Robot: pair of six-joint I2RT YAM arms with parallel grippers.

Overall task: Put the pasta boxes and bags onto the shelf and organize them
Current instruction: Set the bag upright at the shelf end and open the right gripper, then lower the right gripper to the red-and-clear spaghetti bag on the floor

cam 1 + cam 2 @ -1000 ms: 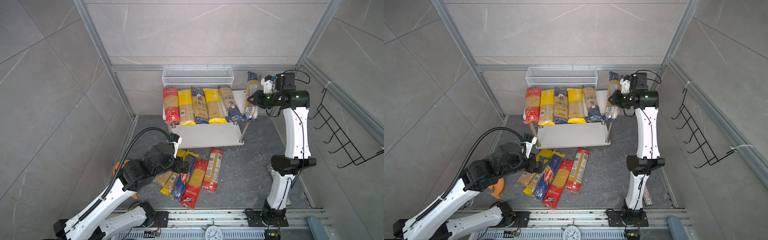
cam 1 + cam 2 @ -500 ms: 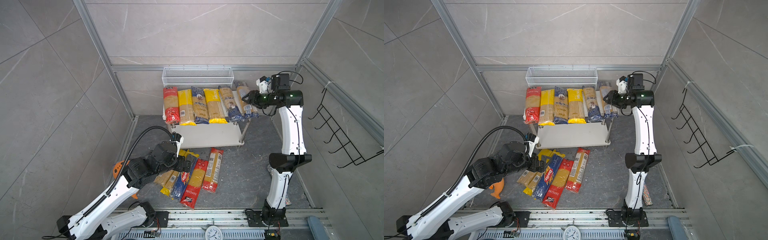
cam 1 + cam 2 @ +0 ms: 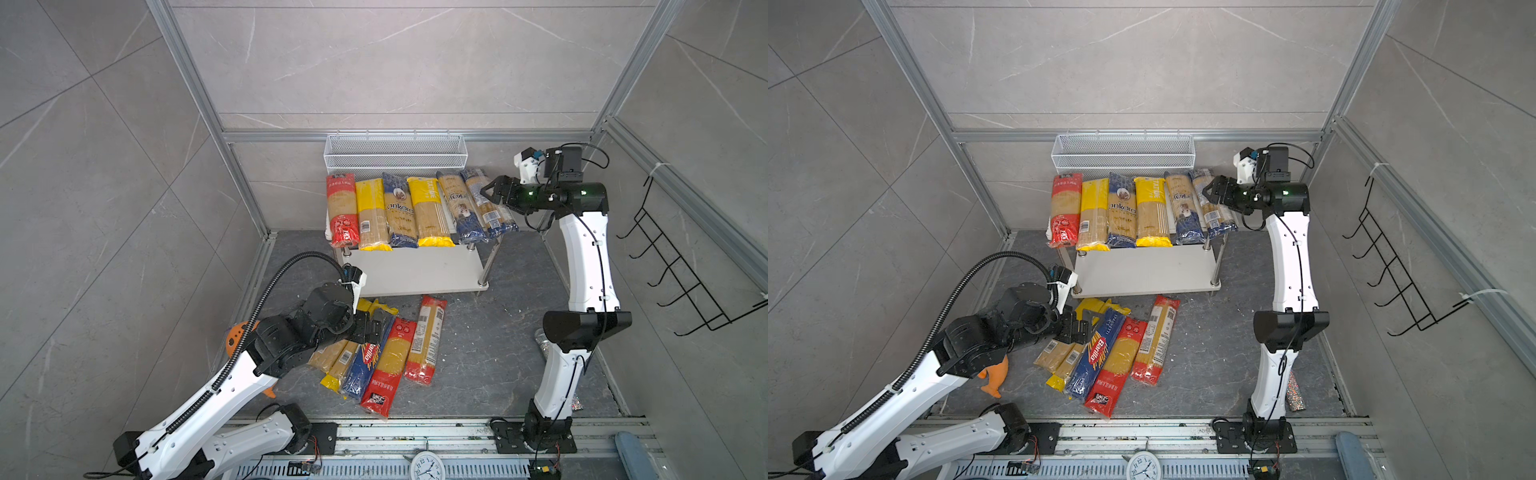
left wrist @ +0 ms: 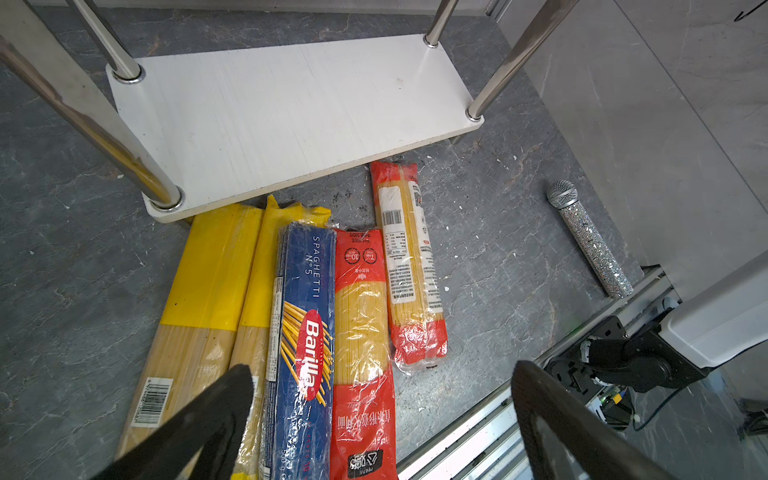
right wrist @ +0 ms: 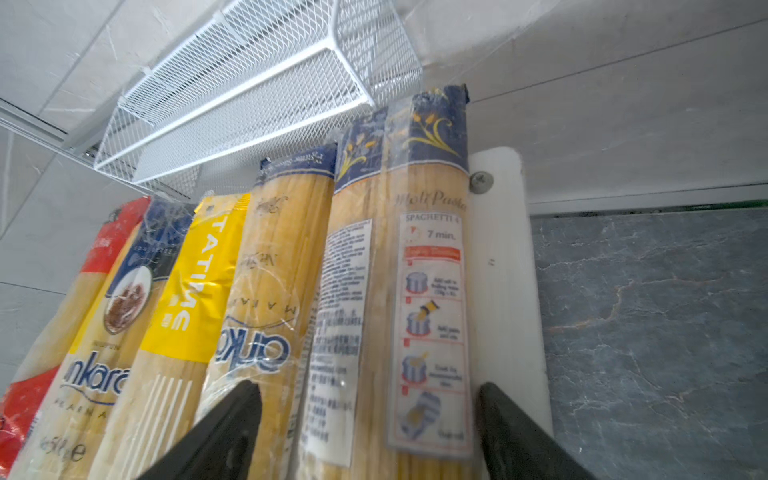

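The shelf (image 3: 415, 270) (image 3: 1142, 270) stands at the back wall. Its top board (image 5: 503, 249) carries a row of several pasta packets (image 3: 415, 208) lying side by side. My right gripper (image 3: 490, 192) (image 3: 1209, 192) (image 5: 368, 388) is open over the rightmost, blue-ended packet (image 3: 492, 216) (image 5: 428, 291), one finger on each side of it. Several more packets lie on the floor in front of the shelf, among them a blue Barilla box (image 3: 365, 361) (image 4: 307, 332) and a red packet (image 4: 361, 332). My left gripper (image 3: 370, 326) (image 3: 1079, 328) (image 4: 382, 370) hangs open just above this pile, holding nothing.
A white wire basket (image 3: 395, 151) hangs on the wall above the shelf. A black hook rack (image 3: 681, 270) is on the right wall. An orange plush toy (image 3: 994, 374) lies under the left arm. A glittery microphone (image 4: 590, 239) lies by the right arm's base.
My right gripper has opened and let go of the blue-ended packet, which was tilted at the shelf's right end and now lies flat in the row. The left gripper has shifted slightly over the pile.
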